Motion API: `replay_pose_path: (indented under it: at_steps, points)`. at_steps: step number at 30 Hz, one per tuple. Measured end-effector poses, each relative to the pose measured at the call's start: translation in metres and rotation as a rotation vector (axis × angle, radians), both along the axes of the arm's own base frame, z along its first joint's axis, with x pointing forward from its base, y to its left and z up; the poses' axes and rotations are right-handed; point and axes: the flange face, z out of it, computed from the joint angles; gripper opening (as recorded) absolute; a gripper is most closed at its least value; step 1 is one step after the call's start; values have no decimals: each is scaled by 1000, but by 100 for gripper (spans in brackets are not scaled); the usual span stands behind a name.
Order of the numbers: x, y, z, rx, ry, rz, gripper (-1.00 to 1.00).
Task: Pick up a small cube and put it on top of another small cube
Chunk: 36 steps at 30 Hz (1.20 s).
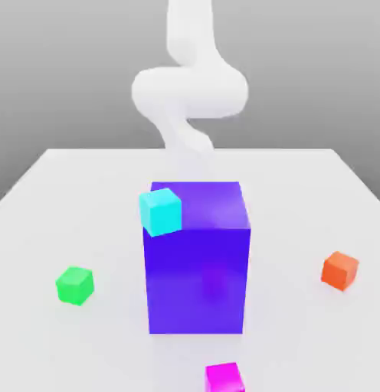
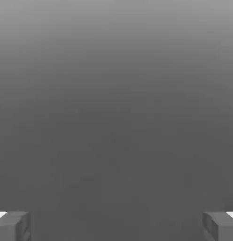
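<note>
Your gripper (image 2: 116,226) hangs with its jaws spread wide and empty, while the pink cube (image 1: 224,377) sits on the white table (image 1: 86,191) in front of the big purple block (image 1: 198,264), well apart from the green cube (image 1: 74,285) on the exterior view's left
</note>
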Motion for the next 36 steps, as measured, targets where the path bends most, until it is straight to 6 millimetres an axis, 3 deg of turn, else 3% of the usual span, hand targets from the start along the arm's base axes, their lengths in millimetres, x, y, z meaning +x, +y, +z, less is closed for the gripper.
replay_pose_path:
  at_steps: [9,17,28,36]
  points:
    - [83,9,-115,20,208,354,0]
    - [126,32,-226,14,340,628,0]
    - [142,60,-368,-62,455,954,0]
    - [135,63,-445,-187,496,1160,0]
